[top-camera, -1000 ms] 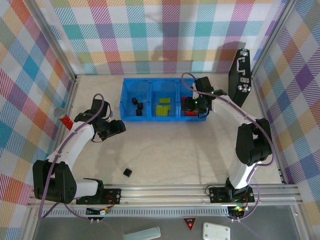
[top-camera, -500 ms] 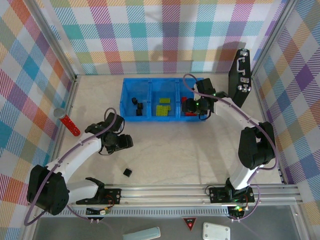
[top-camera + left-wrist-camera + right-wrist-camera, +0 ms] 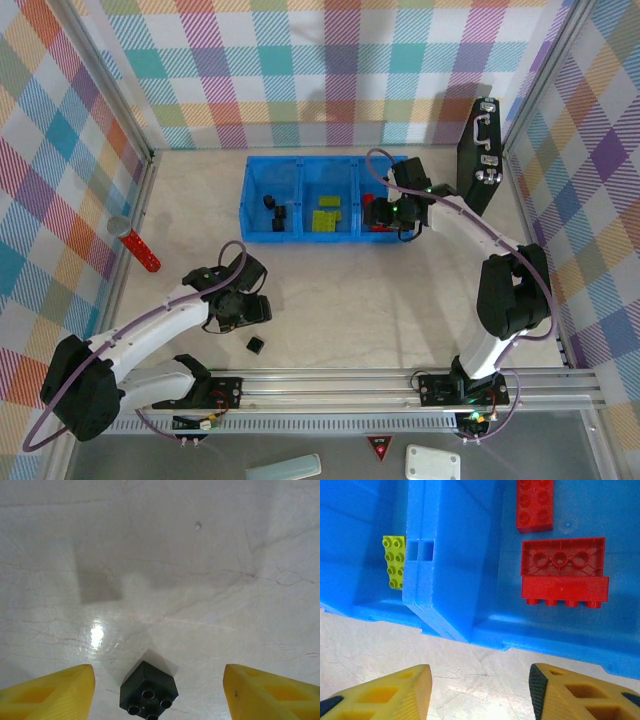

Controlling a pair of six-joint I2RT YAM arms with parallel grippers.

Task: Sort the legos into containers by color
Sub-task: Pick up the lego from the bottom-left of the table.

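Top view: a black lego (image 3: 256, 345) lay loose near the table's (image 3: 400, 300) near edge, just beside the left gripper (image 3: 258, 312). The right gripper (image 3: 378, 214) hung over the blue tray's (image 3: 300, 161) right compartment.
Left wrist: jaws apart, either side of the black lego, not touching it.
Right wrist: jaws apart, empty, above the red legos (image 3: 563, 570).

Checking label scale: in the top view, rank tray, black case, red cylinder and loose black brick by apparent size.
1. tray
2. black case, upright, perhaps nearer the camera
3. red cylinder
4. black brick
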